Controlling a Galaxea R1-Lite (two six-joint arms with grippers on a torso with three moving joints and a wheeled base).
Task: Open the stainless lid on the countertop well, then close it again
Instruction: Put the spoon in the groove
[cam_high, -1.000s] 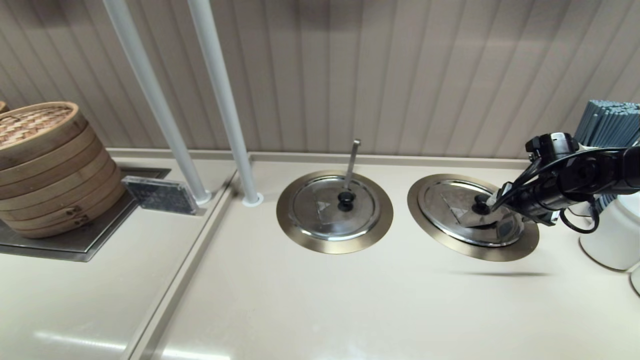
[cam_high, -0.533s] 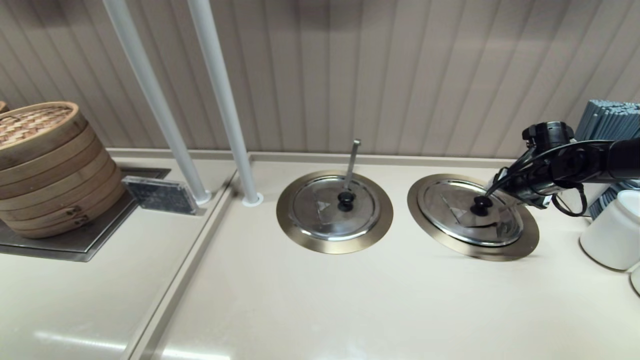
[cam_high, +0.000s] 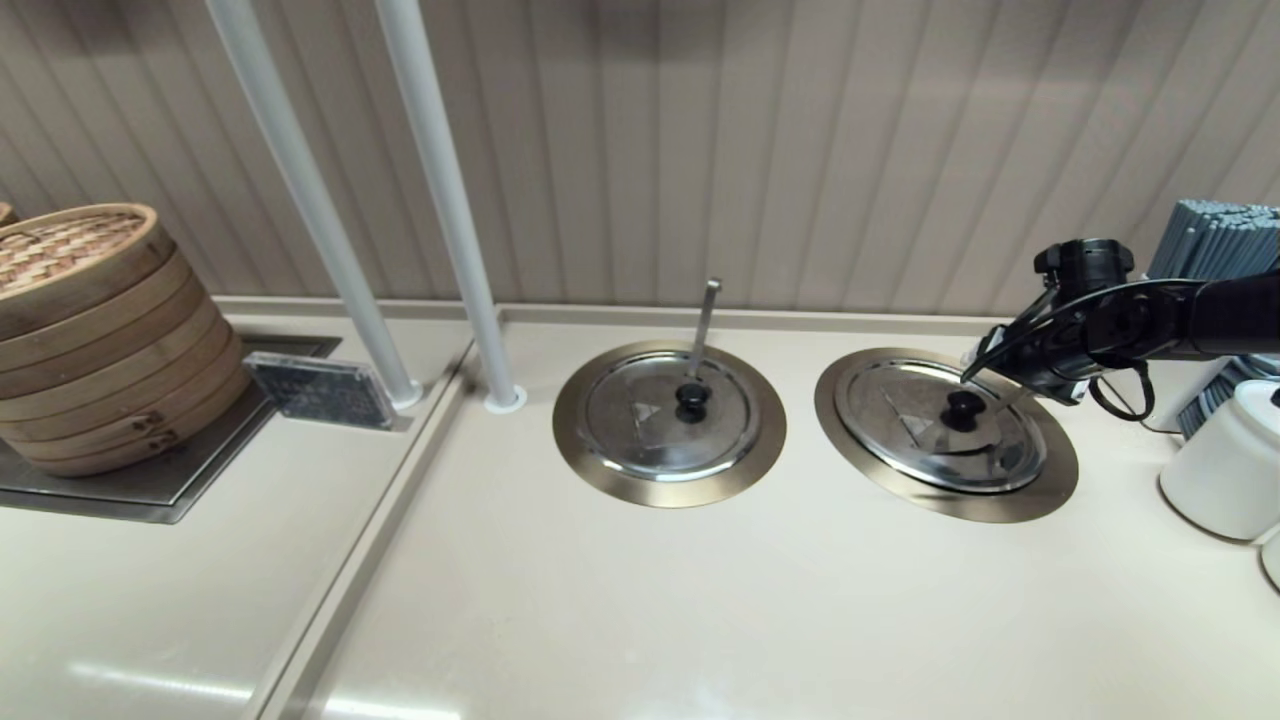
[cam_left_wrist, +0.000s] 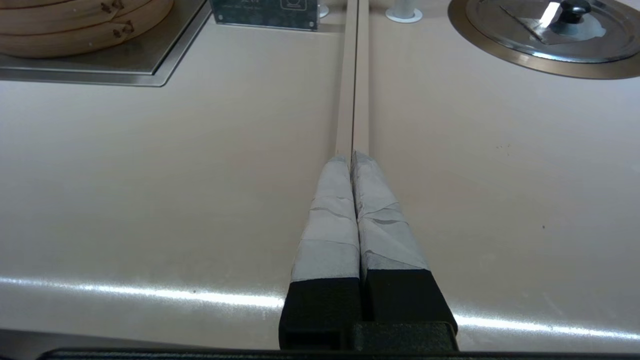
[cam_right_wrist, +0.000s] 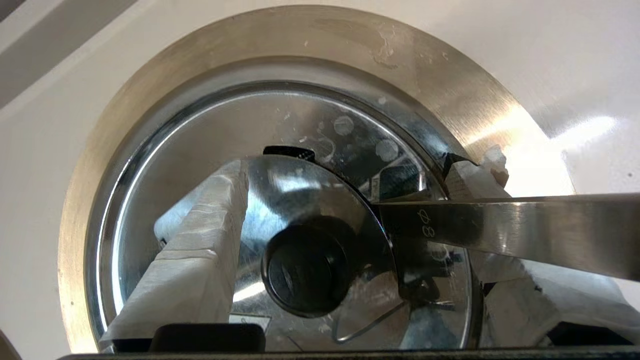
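The stainless lid lies flat in the countertop well, inside its bronze-tinted flange. Its black knob stands free. My right gripper hovers just above and behind the knob, open. In the right wrist view its taped fingers stand either side of the knob without touching it. The gripper holds nothing. The flat ladle handle slants across in front of the other finger. A small dark square mark sits near the rim. My left gripper is parked low over the counter, shut and empty.
The twin lid with its upright ladle handle sits to the left. Two white poles rise to the left of it. A bamboo steamer stack stands far left. A white container and a grey stick bundle crowd the right edge.
The lid stayed lying flat in the well. My right gripper drew up and back from the knob.
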